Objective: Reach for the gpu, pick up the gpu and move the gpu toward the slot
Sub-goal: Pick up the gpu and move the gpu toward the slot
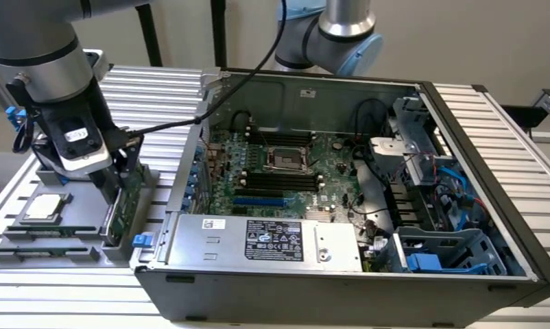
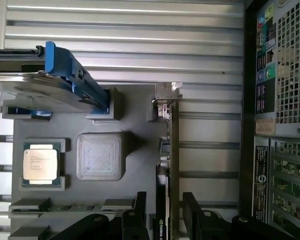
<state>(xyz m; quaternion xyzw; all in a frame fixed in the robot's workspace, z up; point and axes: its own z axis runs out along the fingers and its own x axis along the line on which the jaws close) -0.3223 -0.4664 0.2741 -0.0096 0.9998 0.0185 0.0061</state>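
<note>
1. The claw (image 1: 118, 184) hangs straight down over the grey parts tray (image 2: 135, 127). Its two black fingers (image 2: 140, 217) are spread wide and hold nothing.
2. The gpu (image 2: 174, 150) stands on its long edge in a groove of the tray, directly beneath the claw. Its thin green edge runs up the gap between the fingers (one finger sits closer to the card than the other, and a sliver of space shows on both sides).
3. The card's silver bracket (image 2: 166, 100) is at the end farthest from the claw, well beyond the fingertips.
4. On one side of the claw, a ribbed square grey block (image 2: 100, 156) rises from the tray, and past it the processor chip (image 2: 41, 164) lies flat in its recess.
5. Farther out on that same side, beyond the block, a hard drive with blue rails (image 2: 55, 82) rests on the tray.
6. On the claw's other side, just beside the tray, stands the open computer case (image 1: 494, 205), which lies toward the exterior view's right. Its motherboard (image 1: 275, 171) faces up, and the power supply (image 1: 266, 240) fills the corner nearest the claw.
</note>
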